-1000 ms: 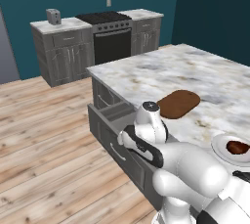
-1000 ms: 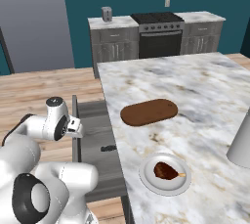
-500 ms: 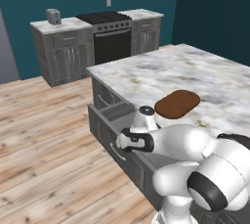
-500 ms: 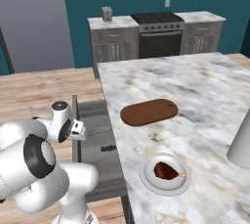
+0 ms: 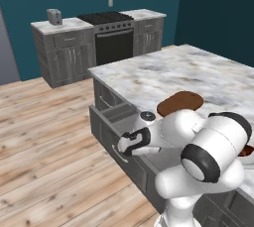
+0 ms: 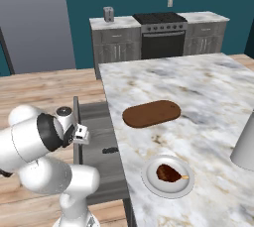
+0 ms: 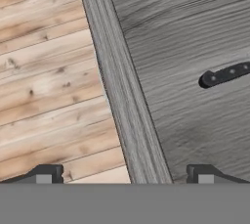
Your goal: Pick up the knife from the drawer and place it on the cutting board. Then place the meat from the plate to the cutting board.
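Standing pulled out from the island's near-left side, the drawer (image 6: 94, 122) is open, and the cutting board (image 6: 151, 113) on the counter is bare. The gripper (image 7: 125, 174) hangs spread over the drawer's front edge. The knife (image 7: 225, 74) lies flat inside; it looks light, stiff and thin, best pinched across its dark handle.

Arm folded low, wrist pointing down; gripper (image 7: 122, 174) spread wide (nothing between fingertips).
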